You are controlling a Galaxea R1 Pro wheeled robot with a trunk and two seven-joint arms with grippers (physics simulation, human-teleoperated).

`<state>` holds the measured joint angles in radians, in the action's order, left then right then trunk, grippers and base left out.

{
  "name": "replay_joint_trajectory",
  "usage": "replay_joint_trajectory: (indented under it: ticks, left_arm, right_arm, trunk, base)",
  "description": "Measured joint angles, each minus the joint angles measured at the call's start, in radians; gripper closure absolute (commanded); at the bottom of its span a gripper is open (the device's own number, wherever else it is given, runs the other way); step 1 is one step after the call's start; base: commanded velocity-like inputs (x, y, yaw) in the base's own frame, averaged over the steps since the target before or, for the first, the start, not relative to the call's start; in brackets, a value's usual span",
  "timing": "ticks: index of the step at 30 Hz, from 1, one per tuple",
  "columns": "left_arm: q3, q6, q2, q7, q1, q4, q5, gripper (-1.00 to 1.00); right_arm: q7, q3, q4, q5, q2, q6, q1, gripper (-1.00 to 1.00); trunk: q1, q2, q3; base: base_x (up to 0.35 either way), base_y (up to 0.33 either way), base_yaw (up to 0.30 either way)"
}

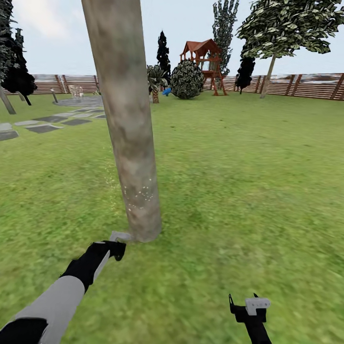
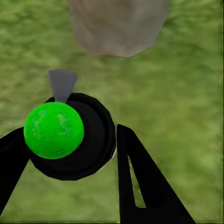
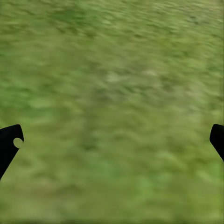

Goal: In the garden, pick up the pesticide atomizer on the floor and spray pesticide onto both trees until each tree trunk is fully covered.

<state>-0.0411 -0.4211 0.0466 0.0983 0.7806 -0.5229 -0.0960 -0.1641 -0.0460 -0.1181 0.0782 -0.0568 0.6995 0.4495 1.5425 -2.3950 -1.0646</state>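
Observation:
A thick mottled beige-grey tree trunk (image 1: 126,119) rises from the grass floor (image 1: 229,191) right in front of me. Fine white pesticide specks (image 1: 138,193) dot its lower part. My left gripper (image 1: 117,248) is low by the trunk's base, shut on the pesticide atomizer (image 1: 119,235). In the left wrist view the atomizer (image 2: 88,140) is a round black body with a bright green dot (image 2: 53,129) and a grey nozzle facing the trunk (image 2: 116,28); the left gripper (image 2: 70,140) clasps it from both sides. My right gripper (image 1: 243,300) hangs open over bare grass (image 3: 112,93).
Another tree (image 1: 270,71) with a leafy crown stands far right by the brown slat fence (image 1: 306,86). A round bush (image 1: 187,80) and a red play tower (image 1: 203,64) lie beyond. Grey stepping stones (image 1: 45,126) lead off at the left.

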Motion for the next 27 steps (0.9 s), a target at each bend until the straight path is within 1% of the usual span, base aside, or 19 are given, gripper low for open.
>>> replay_joint_trajectory:
  ticks: [2, 3, 4, 5, 6, 8, 10, 11, 12, 14, 15, 16, 18, 19, 20, 21, 22, 24, 27]
  left_arm:
    - [-0.001, 0.001, -0.024, 0.001, 0.0, 0.019, 0.002, 1.0]
    - [-0.002, 0.001, -0.045, 0.002, 0.0, 0.024, 0.004, 1.0]
    - [-0.002, 0.002, -0.076, 0.003, 0.0, 0.027, 0.002, 1.0]
    - [-0.002, 0.002, -0.092, 0.004, 0.0, 0.028, -0.001, 1.0]
    - [-0.002, 0.001, -0.104, 0.004, 0.0, 0.028, -0.001, 1.0]
    - [-0.003, 0.001, -0.111, 0.004, 0.0, 0.028, -0.006, 1.0]
    - [-0.002, 0.001, -0.101, 0.003, 0.001, 0.028, -0.012, 1.0]
    - [0.0, 0.002, -0.086, 0.002, 0.002, 0.028, -0.016, 1.0]
    - [0.002, 0.002, -0.061, 0.001, 0.003, 0.026, -0.018, 1.0]
    - [0.003, 0.001, 0.021, 0.0, 0.005, 0.018, -0.013, 1.0]
    - [0.003, 0.002, 0.022, 0.001, 0.004, 0.016, -0.004, 1.0]
    - [0.002, 0.002, 0.02, 0.001, 0.003, 0.016, -0.004, 1.0]
    - [0.001, 0.003, -0.003, 0.002, 0.002, 0.014, 0.001, 1.0]
    - [-0.002, 0.004, -0.041, 0.001, 0.002, 0.014, -0.006, 1.0]
    - [-0.004, 0.003, -0.073, 0.002, 0.003, 0.012, 0.003, 1.0]
    - [-0.004, 0.004, -0.082, 0.002, 0.003, 0.011, -0.003, 1.0]
    - [-0.005, 0.004, -0.098, 0.002, 0.004, 0.009, -0.001, 1.0]
    - [-0.004, 0.004, -0.114, 0.001, 0.006, 0.008, -0.005, 1.0]
    - [0.0, 0.004, -0.111, 0.0, 0.006, -0.005, -0.008, 1.0]
  right_arm:
    - [0.0, 0.0, 0.0, 0.0, 0.0, 0.0, 0.0, -1.0]
    - [0.0, 0.0, 0.0, 0.0, 0.0, 0.0, 0.0, -1.0]
    - [0.0, 0.0, 0.0, 0.0, 0.0, 0.0, 0.0, -1.0]
    - [0.0, 0.0, 0.0, 0.0, 0.0, 0.0, 0.0, -1.0]
    - [0.0, 0.0, 0.0, 0.0, 0.0, 0.0, 0.0, -1.0]
    - [0.0, 0.0, 0.0, 0.0, 0.0, 0.0, 0.0, -1.0]
    - [0.0, 0.0, 0.0, 0.0, 0.0, 0.0, 0.0, -1.0]
    - [0.0, 0.0, 0.0, 0.0, 0.0, 0.0, 0.0, -1.0]
    - [0.0, 0.0, 0.0, 0.0, 0.0, 0.0, 0.0, -1.0]
    - [0.0, 0.0, 0.0, 0.0, 0.0, 0.0, 0.0, -1.0]
    - [0.0, 0.0, 0.0, 0.0, 0.0, 0.0, 0.0, -1.0]
    - [0.0, 0.0, 0.0, 0.0, 0.0, 0.0, 0.0, -1.0]
    - [0.0, 0.0, 0.0, 0.0, 0.0, 0.0, 0.0, -1.0]
    - [0.0, 0.0, 0.0, 0.0, 0.0, 0.0, 0.0, -1.0]
    - [0.0, 0.0, 0.0, 0.0, 0.0, 0.0, 0.0, -1.0]
    - [0.0, 0.0, 0.0, 0.0, 0.0, 0.0, 0.0, -1.0]
    - [0.0, 0.0, 0.0, 0.0, 0.0, 0.0, 0.0, -1.0]
    - [0.0, 0.0, 0.0, 0.0, 0.0, 0.0, 0.0, -1.0]
    - [0.0, 0.0, 0.0, 0.0, 0.0, 0.0, 0.0, -1.0]
  trunk:
    - [0.0, 0.0, 0.0]
    - [0.0, 0.0, 0.0]
    - [0.0, 0.0, 0.0]
    - [0.0, 0.0, 0.0]
    - [0.0, 0.0, 0.0]
    - [0.0, 0.0, 0.0]
    - [0.0, 0.0, 0.0]
    - [0.0, 0.0, 0.0]
    - [0.0, 0.0, 0.0]
    - [0.0, 0.0, 0.0]
    - [0.0, 0.0, 0.0]
    - [0.0, 0.0, 0.0]
    - [0.0, 0.0, 0.0]
    - [0.0, 0.0, 0.0]
    - [0.0, 0.0, 0.0]
    - [0.0, 0.0, 0.0]
    - [0.0, 0.0, 0.0]
    - [0.0, 0.0, 0.0]
    - [0.0, 0.0, 0.0]
  base:
    - [0.0, 0.0, 0.0]
    - [0.0, 0.0, 0.0]
    - [0.0, 0.0, 0.0]
    - [0.0, 0.0, 0.0]
    - [0.0, 0.0, 0.0]
    - [0.0, 0.0, 0.0]
    - [0.0, 0.0, 0.0]
    - [0.0, 0.0, 0.0]
    - [0.0, 0.0, 0.0]
    - [0.0, 0.0, 0.0]
    - [0.0, 0.0, 0.0]
    - [0.0, 0.0, 0.0]
    - [0.0, 0.0, 0.0]
    - [0.0, 0.0, 0.0]
    - [0.0, 0.0, 0.0]
    - [0.0, 0.0, 0.0]
    - [0.0, 0.0, 0.0]
    - [-0.201, 0.0, 0.0]
    - [-0.308, 0.0, 0.0]
